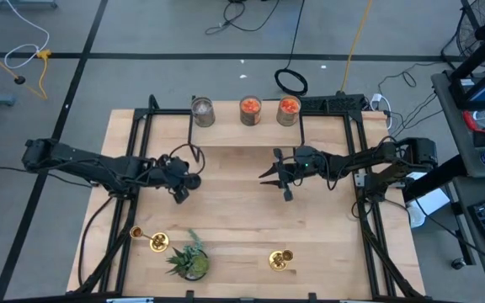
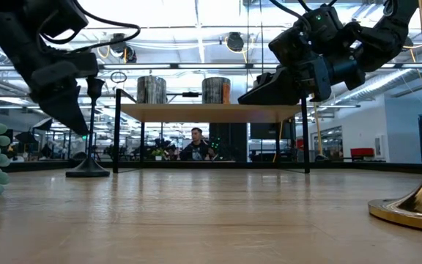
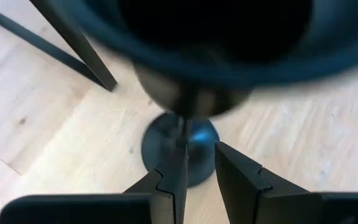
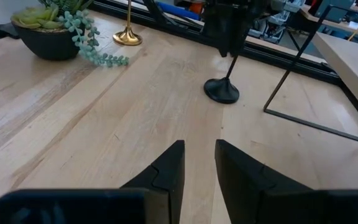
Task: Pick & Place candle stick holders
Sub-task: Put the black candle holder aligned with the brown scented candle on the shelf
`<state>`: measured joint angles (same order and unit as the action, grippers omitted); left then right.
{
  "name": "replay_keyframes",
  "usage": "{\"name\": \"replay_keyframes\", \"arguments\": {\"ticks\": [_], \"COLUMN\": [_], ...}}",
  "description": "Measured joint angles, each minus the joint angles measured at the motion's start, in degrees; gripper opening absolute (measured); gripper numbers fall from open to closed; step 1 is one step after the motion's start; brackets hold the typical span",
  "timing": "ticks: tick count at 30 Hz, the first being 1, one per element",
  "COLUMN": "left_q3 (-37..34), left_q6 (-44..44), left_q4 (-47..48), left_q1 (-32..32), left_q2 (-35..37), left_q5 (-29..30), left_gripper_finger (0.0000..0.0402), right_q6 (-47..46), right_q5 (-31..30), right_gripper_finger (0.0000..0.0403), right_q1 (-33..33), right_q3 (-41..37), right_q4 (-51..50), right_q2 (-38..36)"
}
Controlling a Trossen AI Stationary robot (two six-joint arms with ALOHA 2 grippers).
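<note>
High view is showing the left gripper (image 1: 182,195) still open at the matt black candle stick holder (image 4: 222,91) upright on the pale wood worktop (image 1: 234,227), the right gripper (image 1: 286,190) hanging nearby with fingers slightly apart, gripping nothing; shiny brass holders (image 1: 279,260) are flanking a green potted plant (image 1: 190,259)

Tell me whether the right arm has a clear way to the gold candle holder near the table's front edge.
Probably yes: bare wood lies between the right tool and the gold candle holder; the potted plant sits off to the side.
</note>
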<state>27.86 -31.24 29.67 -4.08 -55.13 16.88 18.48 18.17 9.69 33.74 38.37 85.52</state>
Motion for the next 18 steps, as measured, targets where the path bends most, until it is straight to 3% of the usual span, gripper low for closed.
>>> {"name": "replay_keyframes", "arguments": {"ticks": [3, 6, 18], "left_q3": [0.00, 0.00, 0.00], "left_q6": [-0.55, -0.09, 2.95], "left_q4": [0.44, -0.88, -4.64], "left_q1": [-0.02, 0.00, 0.37], "left_q2": [-0.02, -0.01, 0.00], "left_q5": [0.37, 4.44, 5.12], "left_gripper_finger": [0.0085, 0.0085, 0.0080], "right_q6": [0.02, 0.13, 0.22], "right_q5": [0.00, 0.00, 0.00], "right_gripper_finger": [0.0084, 0.0084, 0.0084], "right_q1": [0.00, 0.00, 0.00], "right_q3": [0.00, 0.00, 0.00], "right_q4": [0.00, 0.00, 0.00], "right_q2": [0.00, 0.00, 0.00]}}
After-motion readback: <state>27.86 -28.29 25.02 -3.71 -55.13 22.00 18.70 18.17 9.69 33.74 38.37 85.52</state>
